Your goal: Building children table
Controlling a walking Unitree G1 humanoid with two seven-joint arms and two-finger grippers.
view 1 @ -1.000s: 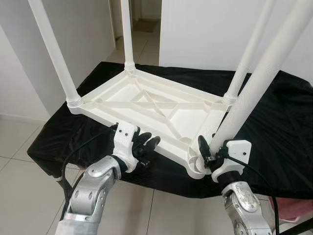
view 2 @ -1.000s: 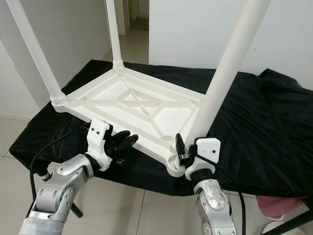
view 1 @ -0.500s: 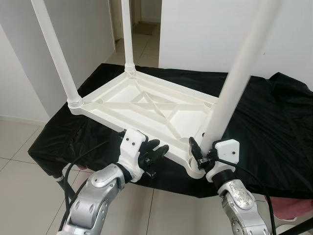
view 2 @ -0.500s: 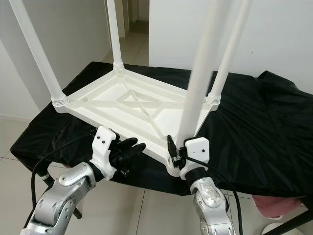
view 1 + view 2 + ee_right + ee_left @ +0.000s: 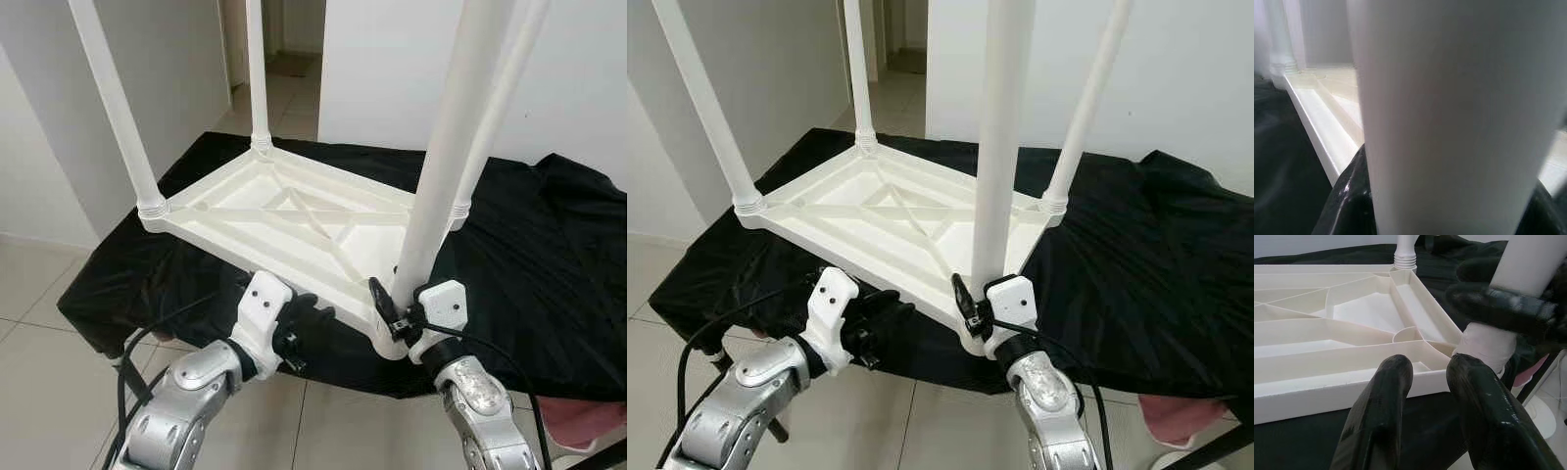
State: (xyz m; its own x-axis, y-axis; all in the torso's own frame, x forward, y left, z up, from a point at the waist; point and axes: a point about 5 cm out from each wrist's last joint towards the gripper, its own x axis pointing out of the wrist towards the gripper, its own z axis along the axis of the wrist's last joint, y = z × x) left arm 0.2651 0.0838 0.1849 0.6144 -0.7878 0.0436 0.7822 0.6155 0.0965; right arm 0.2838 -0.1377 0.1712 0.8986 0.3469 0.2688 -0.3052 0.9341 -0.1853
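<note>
Right gripper [image 5: 397,311] clamps table leg [image 5: 446,147] at tabletop [image 5: 284,220] corner

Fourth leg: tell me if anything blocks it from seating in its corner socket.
Nothing visible does. The right claw grips the fourth leg just above the near corner socket of the upturned tabletop. The left claw sits apart, by the near rim.

A wrinkled black cloth [image 5: 549,255] covers the surface and hangs over its near edge. Beneath lies a floor of pale tiles [image 5: 39,333]. White walls [image 5: 1176,78] stand behind the far edge, with an open doorway [image 5: 284,39] past the far left corner. Something pink [image 5: 1176,411] shows below the near right corner.
</note>
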